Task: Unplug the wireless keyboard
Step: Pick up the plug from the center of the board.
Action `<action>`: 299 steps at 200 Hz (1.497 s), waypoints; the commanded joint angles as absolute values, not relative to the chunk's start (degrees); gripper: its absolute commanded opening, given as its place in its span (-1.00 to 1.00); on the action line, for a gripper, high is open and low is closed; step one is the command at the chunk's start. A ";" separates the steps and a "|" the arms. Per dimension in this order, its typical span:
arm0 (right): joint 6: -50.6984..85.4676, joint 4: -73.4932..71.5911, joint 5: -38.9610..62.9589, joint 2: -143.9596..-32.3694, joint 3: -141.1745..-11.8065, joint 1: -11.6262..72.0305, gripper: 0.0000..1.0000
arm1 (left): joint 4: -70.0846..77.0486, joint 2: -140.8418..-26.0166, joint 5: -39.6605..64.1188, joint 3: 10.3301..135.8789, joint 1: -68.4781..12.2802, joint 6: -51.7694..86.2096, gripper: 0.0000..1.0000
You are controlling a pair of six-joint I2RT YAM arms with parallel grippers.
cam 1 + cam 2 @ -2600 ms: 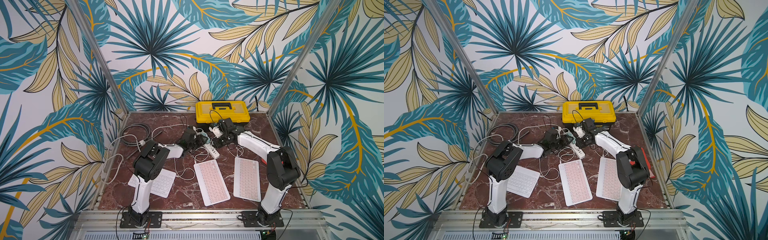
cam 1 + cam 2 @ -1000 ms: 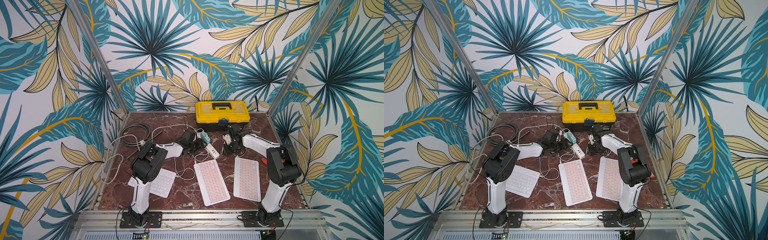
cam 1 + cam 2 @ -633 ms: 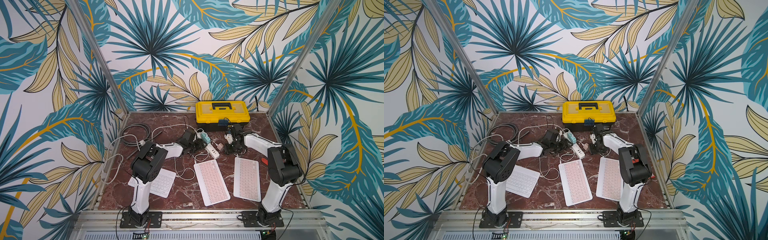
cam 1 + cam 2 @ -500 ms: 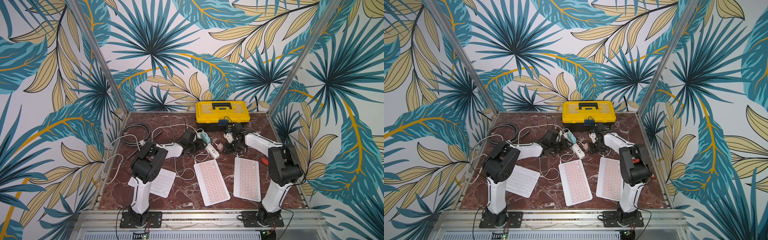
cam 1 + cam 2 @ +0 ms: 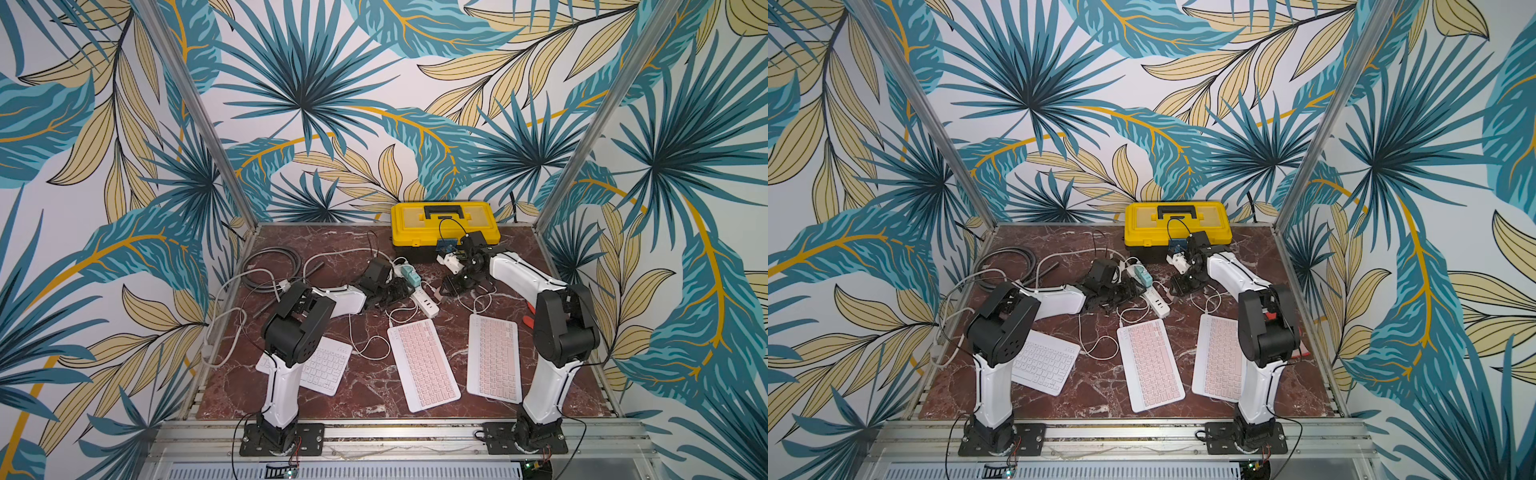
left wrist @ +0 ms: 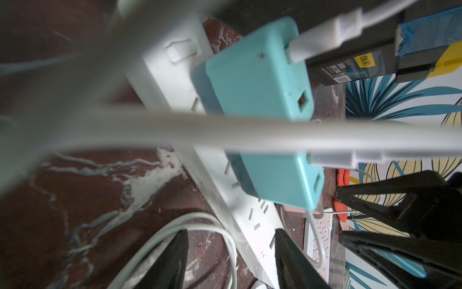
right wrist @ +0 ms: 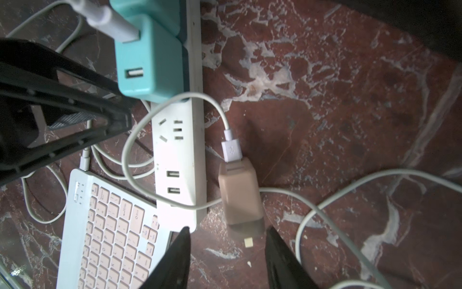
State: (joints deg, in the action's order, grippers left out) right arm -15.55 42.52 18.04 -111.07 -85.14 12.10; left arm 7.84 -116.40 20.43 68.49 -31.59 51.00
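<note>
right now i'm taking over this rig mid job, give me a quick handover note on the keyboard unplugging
Left end effector: open, straddling the white power strip.
Right end effector: open over the beige charger, holding nothing.
Done: beige charger lies on the table beside the strip, unplugged, with the USB cable in it.
To do: teal chargers sit in the strip; I cannot tell which keyboard each feeds.

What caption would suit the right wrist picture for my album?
Open jaws hover over a beige charger lying beside the white power strip, pink keyboard nearby.
</note>
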 commanded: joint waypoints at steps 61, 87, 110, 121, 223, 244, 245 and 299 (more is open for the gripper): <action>-20.26 48.55 21.09 -118.70 -89.71 11.69 -0.16 | 7.56 -117.22 21.09 68.74 -31.82 51.81 0.15; -19.20 48.36 22.69 -118.86 -90.09 11.69 -0.43 | 7.58 -116.98 21.11 68.46 -31.82 51.64 0.15; -18.09 47.41 22.70 -117.94 -88.97 11.61 -0.64 | 7.58 -116.76 21.68 68.20 -31.82 51.26 0.15; -17.28 46.47 22.50 -116.98 -87.98 11.47 -0.70 | 7.56 -116.61 21.92 68.22 -31.82 51.08 0.15; 4.45 30.96 24.10 -96.18 -71.61 5.45 -0.74 | 7.56 -110.06 26.96 69.91 -31.37 47.95 0.15; 10.05 28.51 24.33 -92.61 -68.76 5.41 -0.74 | 7.58 -108.52 30.54 71.55 -31.90 47.82 0.16; 10.25 28.49 24.34 -92.49 -68.70 5.39 -0.74 | 7.57 -108.44 30.74 71.68 -31.99 47.81 0.16; 19.25 29.39 22.70 -87.48 -64.60 5.27 -0.76 | 7.58 -104.93 40.23 71.10 -34.88 51.64 0.15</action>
State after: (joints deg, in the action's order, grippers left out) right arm 12.62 31.20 22.76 -90.08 -67.42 5.54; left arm 7.84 -107.13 34.63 71.75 -33.47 49.91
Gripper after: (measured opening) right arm 0.300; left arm 0.578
